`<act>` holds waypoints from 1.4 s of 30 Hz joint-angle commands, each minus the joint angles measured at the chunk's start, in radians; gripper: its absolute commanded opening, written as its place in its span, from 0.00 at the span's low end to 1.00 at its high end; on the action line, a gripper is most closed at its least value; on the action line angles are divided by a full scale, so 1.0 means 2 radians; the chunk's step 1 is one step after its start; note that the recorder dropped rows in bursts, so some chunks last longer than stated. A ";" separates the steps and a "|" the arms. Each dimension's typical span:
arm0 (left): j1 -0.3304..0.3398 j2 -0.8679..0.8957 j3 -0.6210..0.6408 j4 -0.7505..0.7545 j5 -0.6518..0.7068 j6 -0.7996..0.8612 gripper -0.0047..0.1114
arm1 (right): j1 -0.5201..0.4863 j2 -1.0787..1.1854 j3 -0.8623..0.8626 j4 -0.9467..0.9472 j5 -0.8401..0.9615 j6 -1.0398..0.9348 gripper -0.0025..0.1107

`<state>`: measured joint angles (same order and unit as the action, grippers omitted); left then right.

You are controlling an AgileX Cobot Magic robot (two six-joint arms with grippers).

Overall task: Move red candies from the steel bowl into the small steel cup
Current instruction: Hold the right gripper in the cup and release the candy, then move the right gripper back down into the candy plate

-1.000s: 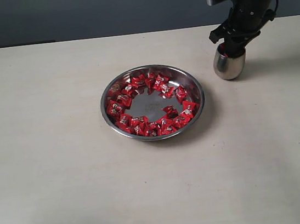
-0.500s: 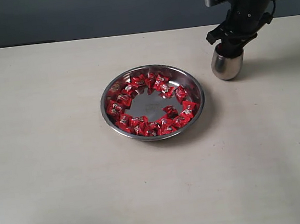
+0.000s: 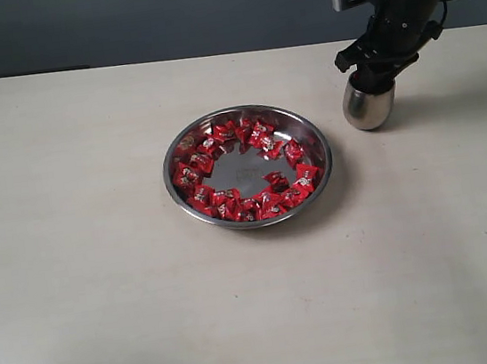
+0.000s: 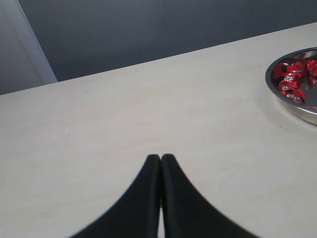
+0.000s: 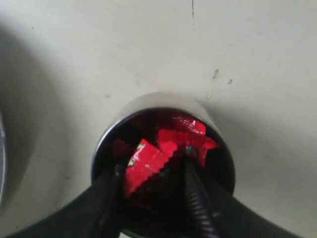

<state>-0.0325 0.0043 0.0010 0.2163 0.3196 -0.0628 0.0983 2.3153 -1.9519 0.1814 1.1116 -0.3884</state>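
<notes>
The right pincer (image 5: 154, 168) reaches into the small steel cup (image 3: 368, 108) so the red candy (image 5: 146, 159) lands inside, though I cannot tell if it grips; the left pincer (image 4: 160, 166) idles closed.

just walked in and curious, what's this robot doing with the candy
The right gripper is lowered into the mouth of the small steel cup, with a red candy between its fingers; whether it is clamped or let go cannot be told. More red wrappers lie in the cup. The steel bowl beside it holds many red candies in a ring. The left gripper is shut and idle over the bare table.
</notes>
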 commanded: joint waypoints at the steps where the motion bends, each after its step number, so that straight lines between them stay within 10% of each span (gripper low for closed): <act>1: 0.000 -0.002 -0.001 0.001 -0.003 -0.003 0.04 | 0.001 0.000 0.001 0.001 0.008 -0.006 0.39; 32: 0.000 -0.002 -0.001 0.001 -0.003 -0.003 0.04 | 0.004 -0.060 0.001 0.081 0.020 -0.006 0.39; 42: 0.000 -0.002 -0.001 0.001 -0.003 -0.003 0.04 | 0.111 -0.044 0.002 0.113 0.025 -0.059 0.39</act>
<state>-0.0325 0.0043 0.0010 0.2163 0.3196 -0.0628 0.2596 2.2126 -1.9519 0.4253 1.1780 -0.4715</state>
